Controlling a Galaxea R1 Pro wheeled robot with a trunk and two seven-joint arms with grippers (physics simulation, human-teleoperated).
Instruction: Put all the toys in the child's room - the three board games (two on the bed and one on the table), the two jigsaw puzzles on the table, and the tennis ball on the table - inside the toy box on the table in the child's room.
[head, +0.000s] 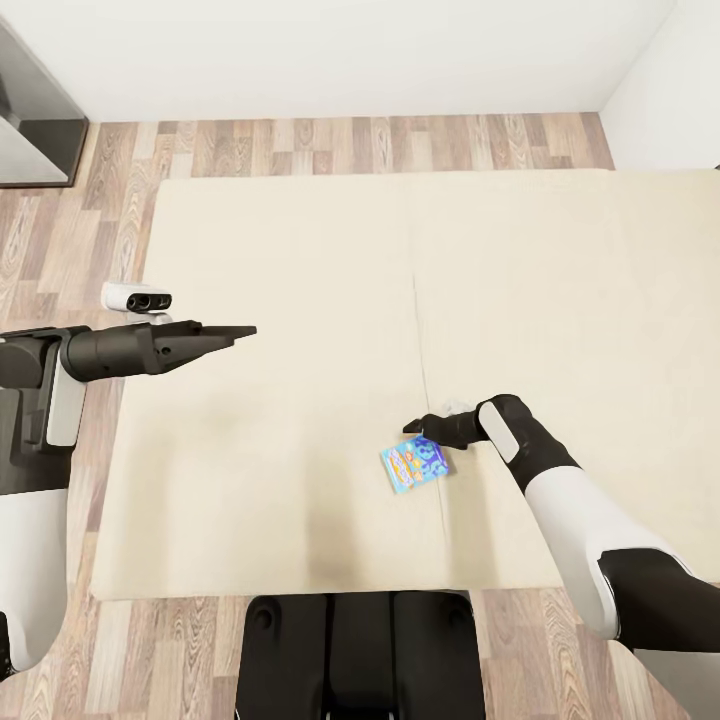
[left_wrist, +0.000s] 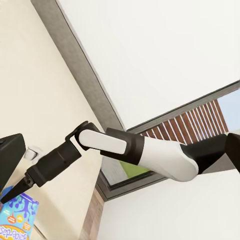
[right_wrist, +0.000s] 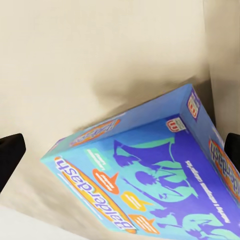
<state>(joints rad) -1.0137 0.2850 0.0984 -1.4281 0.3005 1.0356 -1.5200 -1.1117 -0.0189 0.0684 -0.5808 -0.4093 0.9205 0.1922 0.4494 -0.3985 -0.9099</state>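
Observation:
A small blue board game (head: 413, 464) lies flat on the cream bed (head: 300, 250), near its front edge and mostly just left of the centre seam. My right gripper (head: 412, 428) hovers at the box's far edge, open. In the right wrist view its black fingers (right_wrist: 10, 152) stand wide apart at the frame's sides, with the blue lid (right_wrist: 160, 185) between and beyond them, tilted in the picture. My left gripper (head: 245, 331) is open and holds nothing, pointing right over the bed's left half. The left wrist view looks across at the right arm (left_wrist: 130, 147) and the blue box (left_wrist: 17, 215).
Wood-plank floor (head: 60, 240) surrounds the bed on the left, far and near sides. A dark-grey piece of furniture (head: 35, 110) stands at the far left against the white wall. My own base (head: 360, 650) sits at the bed's front edge.

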